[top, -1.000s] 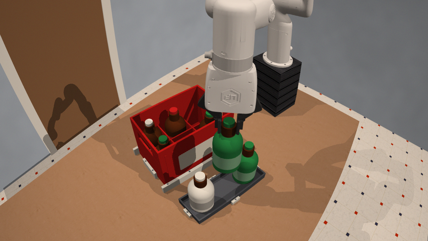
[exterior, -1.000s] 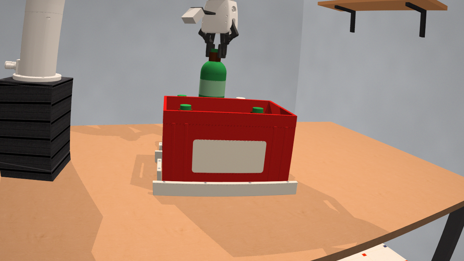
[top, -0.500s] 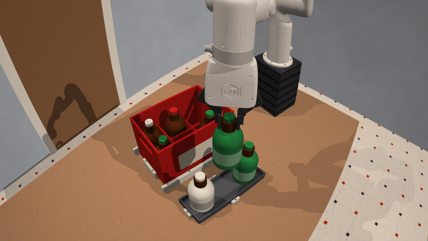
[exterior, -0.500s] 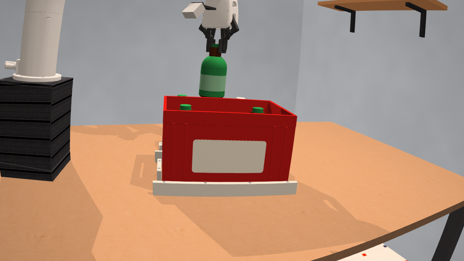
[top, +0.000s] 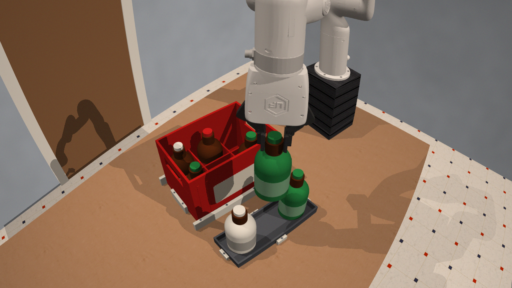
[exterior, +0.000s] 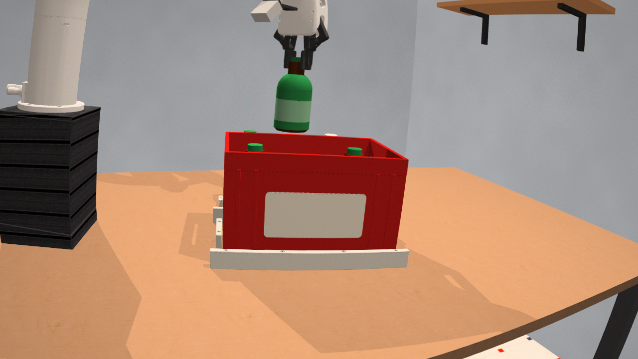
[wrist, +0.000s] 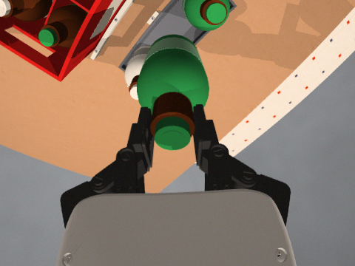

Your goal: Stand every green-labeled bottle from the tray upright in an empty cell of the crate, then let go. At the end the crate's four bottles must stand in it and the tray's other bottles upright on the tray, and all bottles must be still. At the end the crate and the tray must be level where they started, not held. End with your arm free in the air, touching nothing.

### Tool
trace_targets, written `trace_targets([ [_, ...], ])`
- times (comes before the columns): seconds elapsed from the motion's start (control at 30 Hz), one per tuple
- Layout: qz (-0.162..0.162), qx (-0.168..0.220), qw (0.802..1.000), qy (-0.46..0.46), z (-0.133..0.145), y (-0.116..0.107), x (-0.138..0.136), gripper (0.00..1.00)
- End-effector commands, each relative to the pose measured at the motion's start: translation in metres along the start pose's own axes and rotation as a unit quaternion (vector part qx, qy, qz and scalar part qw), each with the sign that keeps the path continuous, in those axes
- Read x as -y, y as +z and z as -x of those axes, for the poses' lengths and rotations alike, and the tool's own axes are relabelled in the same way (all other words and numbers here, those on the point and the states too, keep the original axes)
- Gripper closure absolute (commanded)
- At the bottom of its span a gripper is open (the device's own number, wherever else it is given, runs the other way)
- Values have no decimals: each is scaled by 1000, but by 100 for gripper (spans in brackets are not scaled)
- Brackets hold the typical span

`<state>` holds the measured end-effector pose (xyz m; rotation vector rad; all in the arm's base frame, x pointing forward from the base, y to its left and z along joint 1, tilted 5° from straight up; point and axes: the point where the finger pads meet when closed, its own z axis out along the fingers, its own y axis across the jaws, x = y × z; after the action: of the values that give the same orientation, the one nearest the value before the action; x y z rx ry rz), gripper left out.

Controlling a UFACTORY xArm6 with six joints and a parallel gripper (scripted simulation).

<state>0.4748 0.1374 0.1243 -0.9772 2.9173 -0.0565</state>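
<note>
From here I see one green-labeled bottle [top: 273, 171] [exterior: 293, 102] [wrist: 173, 74] hanging upright in the air, its green-capped twin [top: 294, 200] [wrist: 207, 12] standing on the tray [top: 239, 264] [wrist: 123, 67].

Green on bottle at fingertips [top: 273, 161] [exterior: 293, 93], with paler green band, brown neck. White with grey band on bottle [top: 240, 233] [wrist: 134, 72] below gripper [top: 275, 141] [exterior: 297, 60] [wrist: 172, 119]. Red with pale panel on crate [top: 215, 193] [exterior: 312, 178] [wrist: 70, 60] beside gripper. Dark grey on tray [top: 263, 229] [wrist: 157, 31] beneath.
</note>
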Motion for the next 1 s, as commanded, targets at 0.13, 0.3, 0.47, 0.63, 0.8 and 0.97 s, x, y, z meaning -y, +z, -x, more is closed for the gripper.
trace_targets([
  [0.13, -1, 2, 1000, 0, 1, -3, 1, 100],
  [0.3, -1, 2, 1000, 0, 1, -3, 1, 100],
  [0.47, -1, 2, 1000, 0, 1, -3, 1, 100],
  [0.63, -1, 2, 1000, 0, 1, -4, 1, 100],
  [0.8, -1, 2, 1000, 0, 1, -6, 1, 100],
  [0.97, -1, 2, 1000, 0, 1, -11, 1, 100],
])
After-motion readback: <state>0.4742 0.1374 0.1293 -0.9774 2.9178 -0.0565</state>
